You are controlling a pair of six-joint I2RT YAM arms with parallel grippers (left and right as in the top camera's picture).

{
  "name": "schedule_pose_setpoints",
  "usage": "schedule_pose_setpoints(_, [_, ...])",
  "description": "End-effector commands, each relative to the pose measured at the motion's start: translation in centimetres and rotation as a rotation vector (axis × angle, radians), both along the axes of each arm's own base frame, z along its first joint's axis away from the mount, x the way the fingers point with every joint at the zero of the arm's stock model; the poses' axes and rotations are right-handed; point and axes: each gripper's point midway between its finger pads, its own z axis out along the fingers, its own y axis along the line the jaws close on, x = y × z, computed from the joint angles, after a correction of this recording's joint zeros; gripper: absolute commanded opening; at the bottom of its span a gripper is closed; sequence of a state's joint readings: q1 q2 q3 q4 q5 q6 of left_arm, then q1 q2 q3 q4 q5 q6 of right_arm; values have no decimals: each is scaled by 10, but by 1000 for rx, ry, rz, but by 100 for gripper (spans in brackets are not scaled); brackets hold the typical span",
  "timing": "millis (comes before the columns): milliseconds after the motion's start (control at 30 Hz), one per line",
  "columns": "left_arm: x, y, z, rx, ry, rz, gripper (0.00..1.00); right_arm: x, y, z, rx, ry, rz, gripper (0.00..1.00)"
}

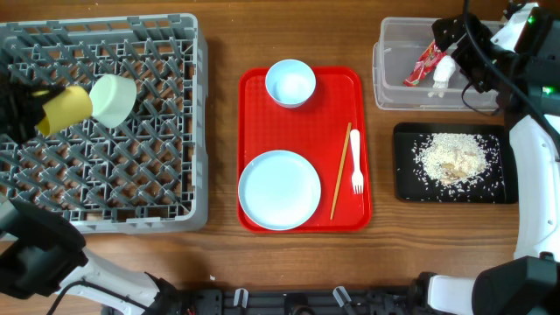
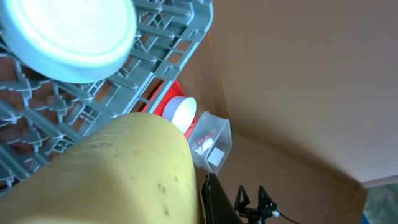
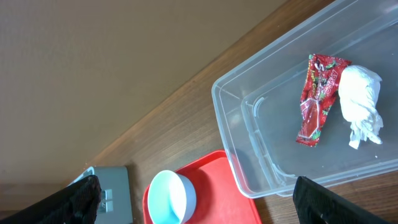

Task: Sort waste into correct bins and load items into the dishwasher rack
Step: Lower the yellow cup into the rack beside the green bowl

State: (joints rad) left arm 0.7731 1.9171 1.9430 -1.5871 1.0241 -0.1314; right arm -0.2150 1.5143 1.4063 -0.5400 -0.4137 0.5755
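Starting big: large square grey plastic dishwasher rack (image 1: 166, 188) fills the left of the wooden desk (image 1: 219, 35), with the mint-green bowl (image 1: 114, 98) resting base-up on its pegs. Red rectangular serving tray (image 1: 364, 131) sits mid-desk carrying the large pale blue round plate (image 1: 280, 189), light blue bowl (image 1: 290, 82), thin wooden chopstick (image 1: 340, 171) and white plastic fork (image 1: 356, 162) just beside it. Clear rectangular plastic tub (image 1: 394, 87) at right holds the small red crinkly wrapper (image 1: 423, 65) touching the crumpled white napkin (image 1: 442, 73). Shallow black rectangular tray (image 1: 404, 188) near it holds whitish rice-like scraps (image 1: 451, 157). Right pincer (image 3: 196, 186) hangs wide and empty above the tub. Left pincer (image 1: 35, 114) is clamped narrow on the small yellow cup (image 1: 66, 107), tipped sideways over the rack's left part, beside the green bowl. Cup looks light, stiff and smooth-walled, so likely slippery. A pinch across the rim wall seems the safest hold.
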Motion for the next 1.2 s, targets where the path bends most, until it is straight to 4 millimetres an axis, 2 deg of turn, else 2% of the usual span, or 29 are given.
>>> schedule_pose_setpoints(0, [-7,-13,-18,-99,-69,-49,4,-2,-2,6,-7,-14,-14,100])
schedule_pose_setpoints(67, [-12,-21,-34,-195,-44,-32,4,-2,-2,6,-7,-14,-14,100])
schedule_pose_setpoints(167, [-17,-26,-53,-237,-18,-27,4,-2,-2,6,-7,-14,-14,100])
schedule_pose_setpoints(367, [-26,-33,-71,-218,-32,-65,4,-2,-2,6,-7,-14,-14,100])
schedule_pose_setpoints(600, [-35,-43,-106,-230,-40,-76,4,-2,-2,6,-7,-14,-14,100])
schedule_pose_setpoints(767, [-30,-37,-114,-182,-83,-79,4,-2,-2,6,-7,-14,-14,100])
schedule_pose_setpoints(867, [-29,-29,-129,-141,-10,-55,4,-2,-2,6,-7,-14,-14,100])
schedule_pose_setpoints(967, [-29,-28,-131,-135,6,-51,4,-2,-2,6,-7,-14,-14,100])
schedule_pose_setpoints(1033, [-29,-27,-132,-126,9,-53,7,-2,-2,6,-7,-14,-14,100])
schedule_pose_setpoints(1167, [-32,-21,-144,-66,51,-60,4,-2,-2,6,-7,-14,-14,100])
